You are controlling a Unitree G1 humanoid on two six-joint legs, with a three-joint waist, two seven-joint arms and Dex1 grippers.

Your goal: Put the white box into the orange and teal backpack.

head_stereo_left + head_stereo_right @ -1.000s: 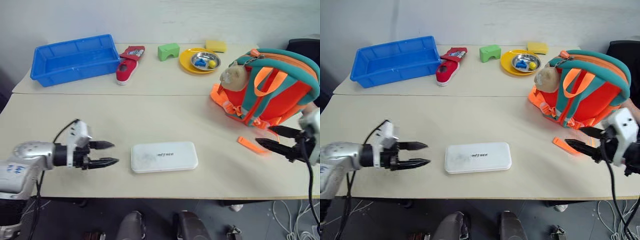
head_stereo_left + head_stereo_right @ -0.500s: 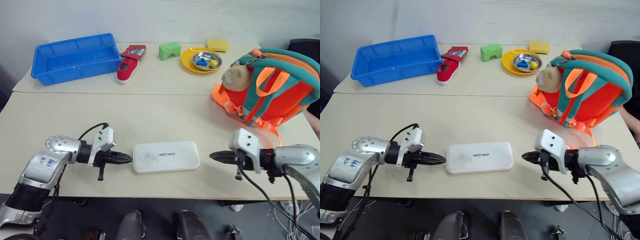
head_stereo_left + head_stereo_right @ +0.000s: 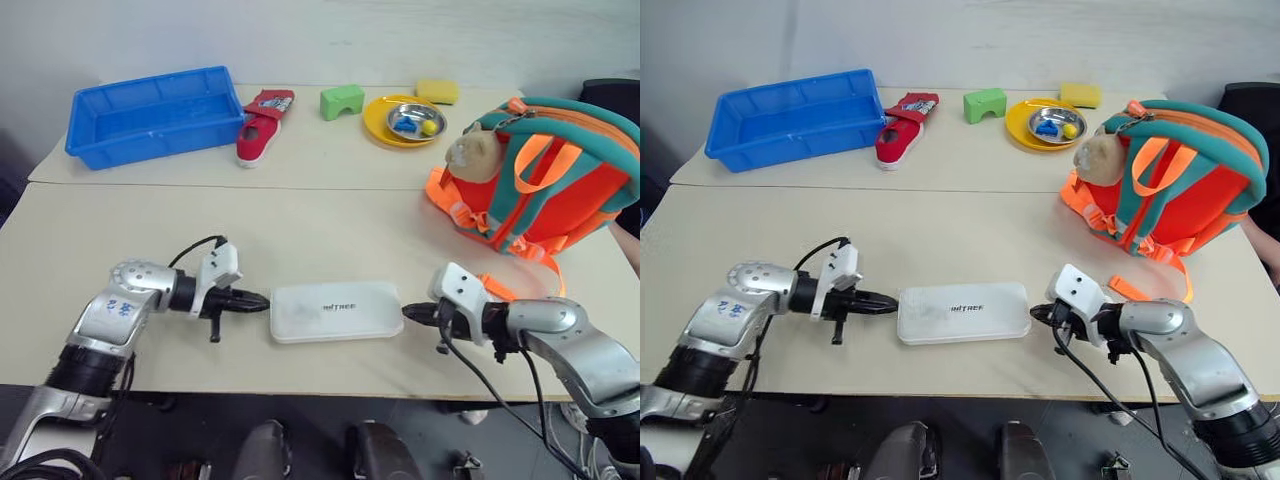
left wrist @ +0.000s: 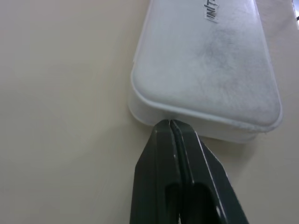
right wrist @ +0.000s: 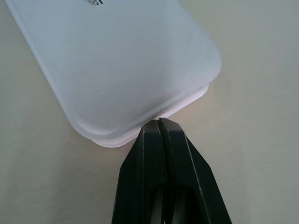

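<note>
A flat white rectangular plastic box (image 3: pixel 335 311) with rounded corners lies flat near the front edge of a beige table (image 3: pixel 330 225). The left tool (image 3: pixel 262 300), fingers pressed together, touches the box's left end. The right tool (image 3: pixel 406 312), fingers also together, touches its right end. A bulky orange and teal fabric backpack (image 3: pixel 540 175) stands upright at the table's right, well apart from the box.

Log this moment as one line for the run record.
stage: squeezing box from both ends | white box: flat on table | left gripper: shut, at left end | right gripper: shut, at right end | backpack: upright, far right
</note>
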